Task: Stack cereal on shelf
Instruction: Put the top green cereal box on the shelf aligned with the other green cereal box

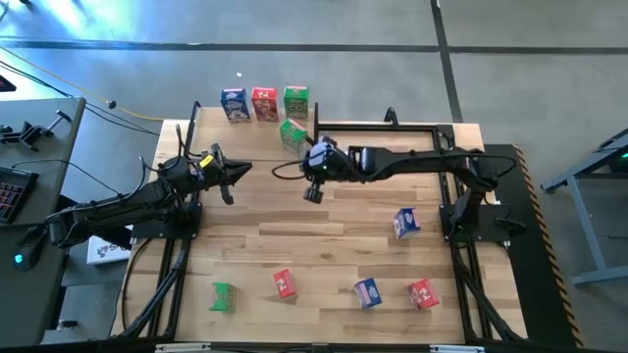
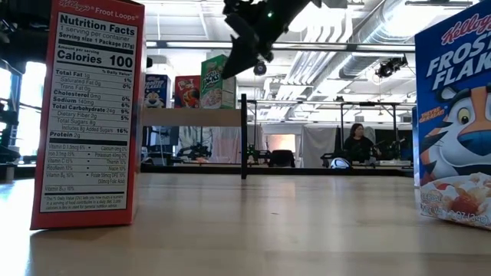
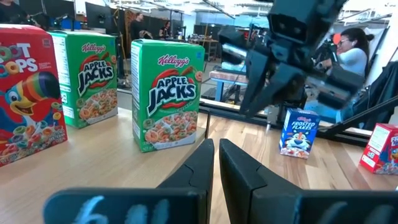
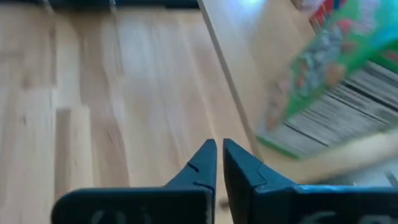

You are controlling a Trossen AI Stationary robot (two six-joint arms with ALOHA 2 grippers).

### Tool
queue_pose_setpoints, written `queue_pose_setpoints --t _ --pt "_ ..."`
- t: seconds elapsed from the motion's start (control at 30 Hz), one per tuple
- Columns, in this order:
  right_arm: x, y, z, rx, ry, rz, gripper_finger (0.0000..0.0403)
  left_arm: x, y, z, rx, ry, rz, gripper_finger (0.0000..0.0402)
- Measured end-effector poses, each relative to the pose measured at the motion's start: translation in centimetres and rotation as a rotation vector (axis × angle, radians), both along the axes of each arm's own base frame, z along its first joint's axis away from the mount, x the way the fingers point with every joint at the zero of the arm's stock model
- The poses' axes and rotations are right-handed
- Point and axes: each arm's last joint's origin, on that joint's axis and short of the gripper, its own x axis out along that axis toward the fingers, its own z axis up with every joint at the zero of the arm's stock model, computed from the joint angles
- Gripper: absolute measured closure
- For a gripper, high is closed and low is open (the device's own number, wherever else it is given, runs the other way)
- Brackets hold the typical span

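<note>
Four cereal boxes stand on the light wooden shelf [image 1: 257, 123] at the table's far edge: a blue box [image 1: 234, 103], a red one [image 1: 263, 102], a green one [image 1: 295, 100], and a second green box [image 1: 291, 132] nearer the shelf's front edge. The left wrist view shows both green boxes [image 3: 169, 93] upright on their bases. My right gripper [image 1: 312, 157] hovers shut above the shelf's front edge, just right of the second green box [image 4: 329, 81]. My left gripper [image 1: 245, 169] is shut and waits left of it, above the table.
Several more boxes stand on the tabletop: green [image 1: 223, 296], red [image 1: 285, 283], blue [image 1: 367, 292] and red [image 1: 423, 293] along the near edge, and blue [image 1: 406, 223] at mid-right. Black shelf posts [image 2: 243, 136] rise at the far side. A person [image 3: 351, 59] sits beyond the table.
</note>
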Motion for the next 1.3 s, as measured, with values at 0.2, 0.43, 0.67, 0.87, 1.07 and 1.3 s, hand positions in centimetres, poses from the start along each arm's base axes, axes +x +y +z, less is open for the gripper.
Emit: queue_pose_setpoints --t 0.2,0.43,0.67,0.87,1.07,1.3 --pt "0.6 -0.1 -1.3 0.010 -0.125 0.002 0.0380 0.0 0.0 0.0 0.001 -0.005 0.000 0.0383" --pt "0.4 -3.0 -1.8 0.054 -0.147 -0.106 0.0380 0.0 0.0 0.0 -0.007 -0.008 0.000 0.0383" --pt "0.1 -4.9 -1.8 0.027 -0.160 -0.202 0.0380 0.1 -0.1 0.0 -0.030 -0.009 -0.030 0.0383" --pt "-0.3 -5.3 -1.2 0.004 -0.155 -0.163 0.0380 0.3 0.0 -0.2 -0.052 -0.002 -0.034 0.0383" --pt "0.2 -5.1 -0.9 0.013 -0.193 -0.022 0.0380 0.8 0.3 -0.2 -0.073 -0.018 -0.017 0.0383" --pt "0.1 -7.9 -2.1 -0.022 -0.171 -0.112 0.0380 1.9 1.1 0.3 -0.100 0.027 0.056 0.0383"
